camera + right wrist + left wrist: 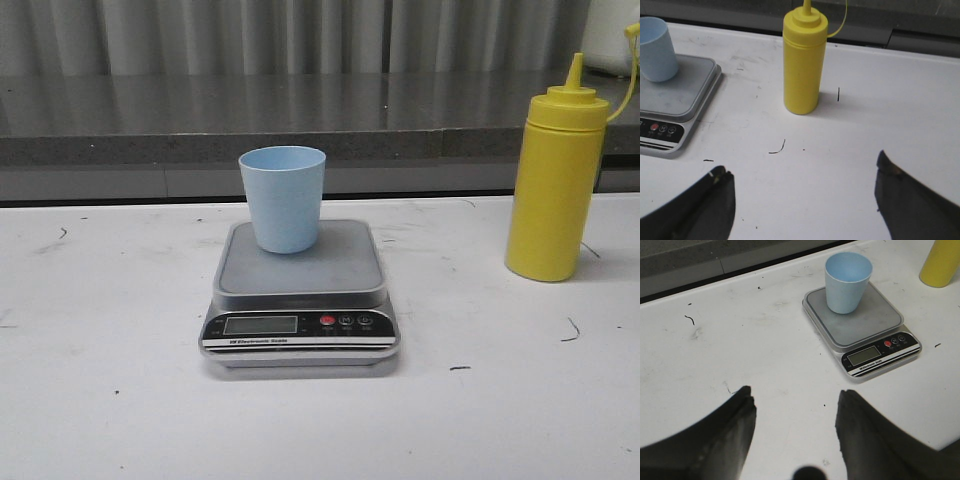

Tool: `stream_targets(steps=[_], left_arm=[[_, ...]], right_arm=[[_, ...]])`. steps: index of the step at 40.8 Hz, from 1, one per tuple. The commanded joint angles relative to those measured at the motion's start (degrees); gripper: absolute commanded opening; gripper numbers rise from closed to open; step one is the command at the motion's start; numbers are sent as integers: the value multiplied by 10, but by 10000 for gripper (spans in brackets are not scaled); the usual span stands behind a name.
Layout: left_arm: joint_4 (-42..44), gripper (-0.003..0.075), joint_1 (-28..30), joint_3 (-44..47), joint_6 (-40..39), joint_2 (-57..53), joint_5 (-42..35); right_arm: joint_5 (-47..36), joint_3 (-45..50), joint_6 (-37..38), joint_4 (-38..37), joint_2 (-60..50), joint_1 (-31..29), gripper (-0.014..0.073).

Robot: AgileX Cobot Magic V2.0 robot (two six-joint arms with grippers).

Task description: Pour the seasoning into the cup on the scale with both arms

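Small light-blue plastic cup (pixel 283 198) stood on flat silver-grey digital scale (pixel 300 290), apparently empty. Tall yellow squeeze bottle (pixel 555 185) upright on white worktop (pixel 100 400), right of scale, ungrasped. Left gripper (pixel 795 412): jaws part open; right gripper (pixel 805 192): jaws wide apart; both empty. Judged: pouring not begun.

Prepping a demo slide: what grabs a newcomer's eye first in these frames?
The tall yellow plastic squeeze bottle stands upright on the white table, right of the flat silver-grey digital scale. The small light blue plastic tumbler stands upright at the back of its steel platform. Both black grippers, left and right, are open and empty.
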Motion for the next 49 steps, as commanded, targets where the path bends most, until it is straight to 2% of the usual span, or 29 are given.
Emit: stream_targets(steps=[1, 14, 35, 49], left_arm=[[-3, 365, -4, -15, -2, 2, -39], [-3, 365, -4, -15, -2, 2, -39], [-3, 365, -4, -15, -2, 2, -39], [-3, 363, -4, -15, -2, 2, -38]], right_arm=[[-27, -22, -8, 4, -15, 0, 589], [12, -22, -8, 4, -21, 0, 589], [-53, -22, -8, 4, -21, 0, 589], [-55, -22, -8, 4, -21, 0, 587]])
